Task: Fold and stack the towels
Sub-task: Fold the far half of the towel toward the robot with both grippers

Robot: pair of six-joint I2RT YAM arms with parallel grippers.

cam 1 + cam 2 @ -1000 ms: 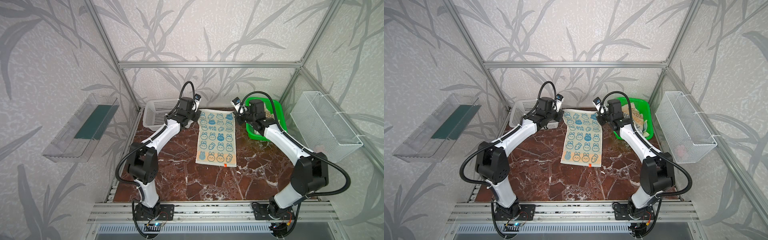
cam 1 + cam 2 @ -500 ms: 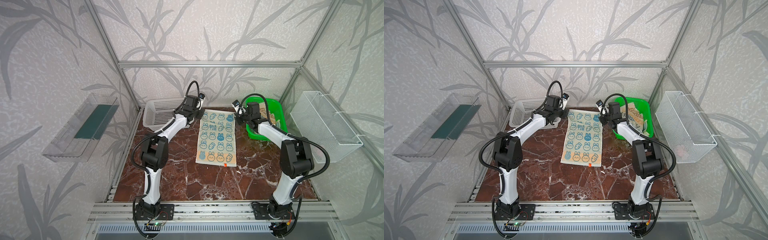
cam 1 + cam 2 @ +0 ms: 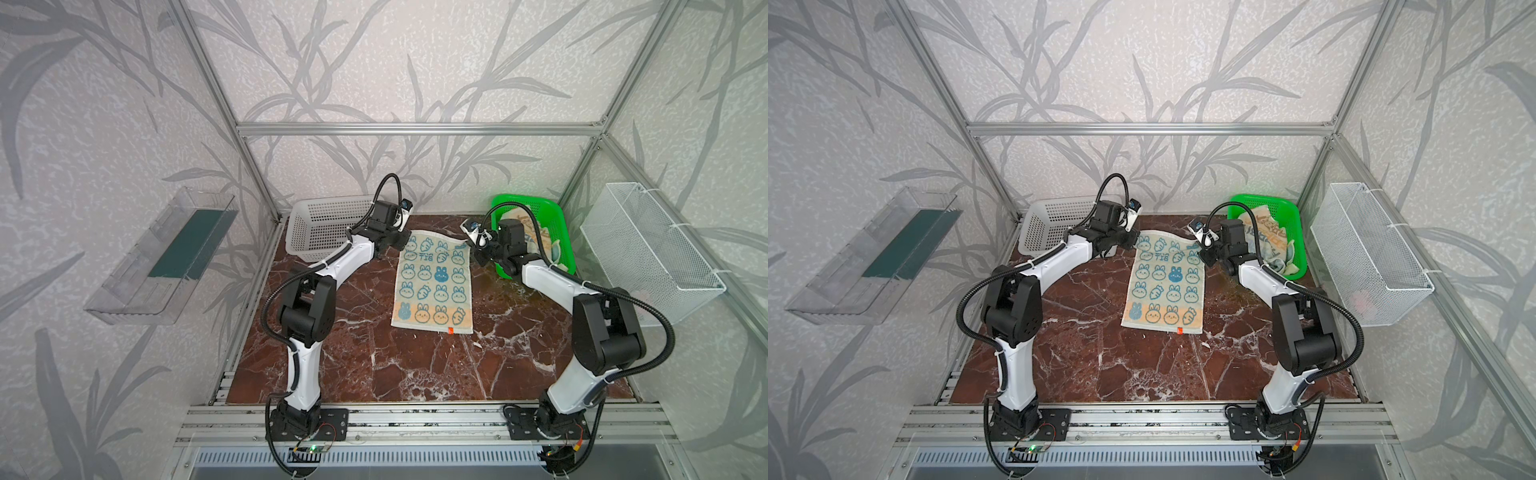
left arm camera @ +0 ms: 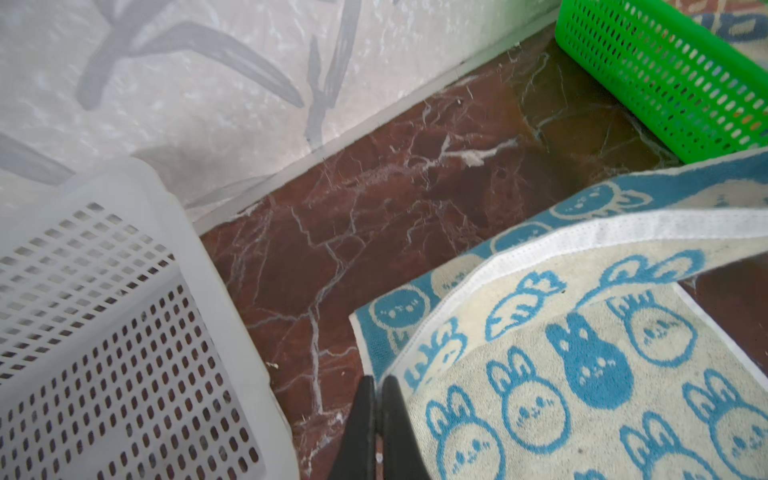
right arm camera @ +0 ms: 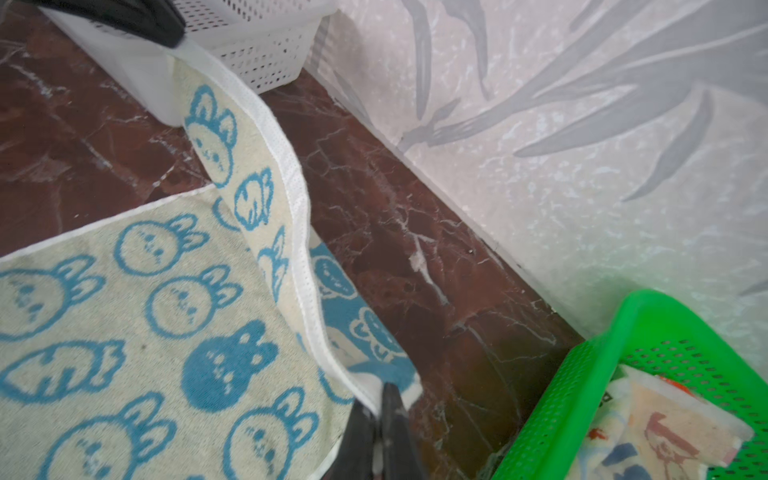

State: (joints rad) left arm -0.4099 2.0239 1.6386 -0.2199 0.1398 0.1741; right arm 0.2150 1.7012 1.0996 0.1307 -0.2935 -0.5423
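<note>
The rabbit towel (image 3: 434,286) (image 3: 1167,291) lies lengthwise mid-table, cream side with blue rabbit faces up. Its far edge is raised off the marble and curls forward, showing the blue underside (image 4: 399,307). My left gripper (image 3: 404,242) (image 4: 377,381) is shut on the far left corner. My right gripper (image 3: 474,249) (image 5: 376,400) is shut on the far right corner. The white hem (image 5: 299,232) hangs slack between them. Two more towels sit crumpled in the green basket (image 3: 563,232): a striped lettered one (image 3: 521,218) and a teal and pale yellow one (image 3: 557,254).
A white perforated basket (image 3: 322,226) (image 4: 104,332) stands at the back left, close beside my left gripper. The back wall (image 4: 208,83) runs just beyond the towel. A wire basket (image 3: 648,249) hangs on the right wall, a clear shelf (image 3: 166,253) on the left wall.
Both grippers have brought the towel's far edge down and slightly toward the front; the near part of the towel has stayed flat.
</note>
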